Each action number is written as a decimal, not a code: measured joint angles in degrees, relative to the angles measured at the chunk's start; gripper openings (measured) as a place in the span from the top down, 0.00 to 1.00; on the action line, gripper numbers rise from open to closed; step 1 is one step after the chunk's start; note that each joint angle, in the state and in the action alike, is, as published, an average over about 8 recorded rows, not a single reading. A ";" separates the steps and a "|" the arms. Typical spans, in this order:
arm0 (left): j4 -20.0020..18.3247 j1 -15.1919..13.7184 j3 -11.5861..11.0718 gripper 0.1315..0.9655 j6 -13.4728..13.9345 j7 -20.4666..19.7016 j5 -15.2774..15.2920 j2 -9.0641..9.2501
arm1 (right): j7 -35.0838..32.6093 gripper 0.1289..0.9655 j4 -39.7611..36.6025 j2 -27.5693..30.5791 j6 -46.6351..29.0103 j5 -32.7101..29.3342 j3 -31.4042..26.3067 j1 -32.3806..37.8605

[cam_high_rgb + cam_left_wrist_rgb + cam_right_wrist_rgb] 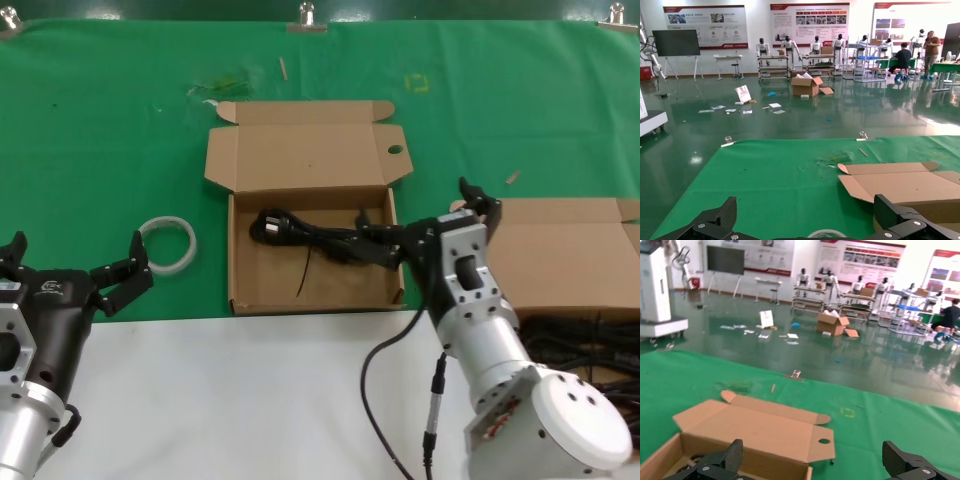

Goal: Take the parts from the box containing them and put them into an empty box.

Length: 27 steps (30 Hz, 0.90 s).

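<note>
Right gripper (440, 222), fingers spread, hangs over the right wall of the holed-lid box (240, 285) at frame centre, where one coiled power cable (320, 238) lies; this looks like a release. Next it must swing right to the cable box (560, 260), while the left gripper (120, 282) waits spread at lower left beside the white ring (167, 245).

right gripper (425, 222) spread over box (312, 170) edge | cable (320, 238) just left | left gripper (70, 270) open, ring (168, 244) beside
</note>
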 joint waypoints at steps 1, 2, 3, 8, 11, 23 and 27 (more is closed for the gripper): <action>0.00 0.00 0.00 0.00 0.00 0.00 0.00 0.00 | 1.06 0.00 0.29 0.00 -0.48 -0.74 0.64 -0.45; 0.00 0.00 0.00 0.00 0.00 0.00 0.00 0.00 | 2.08 0.00 0.57 0.00 -0.94 -1.44 1.25 -0.89; 0.00 0.00 0.00 0.00 0.00 0.01 0.00 0.00 | 3.13 0.00 0.86 0.00 -1.41 -2.18 1.88 -1.34; 0.00 0.00 0.00 0.00 0.00 0.02 0.00 0.00 | 8.35 0.00 2.30 0.00 -3.76 -5.80 5.01 -3.57; 0.00 0.00 0.00 0.00 0.00 0.03 0.00 0.00 | 11.49 0.00 3.17 0.00 -5.17 -7.99 6.89 -4.92; 0.00 0.00 0.00 0.00 0.00 0.01 -0.01 0.00 | 24.04 0.00 6.63 0.00 -10.83 -16.73 14.42 -10.29; 0.00 0.00 0.00 0.00 0.00 0.01 -0.01 0.00 | 28.24 0.00 7.79 0.00 -12.72 -19.65 16.93 -12.09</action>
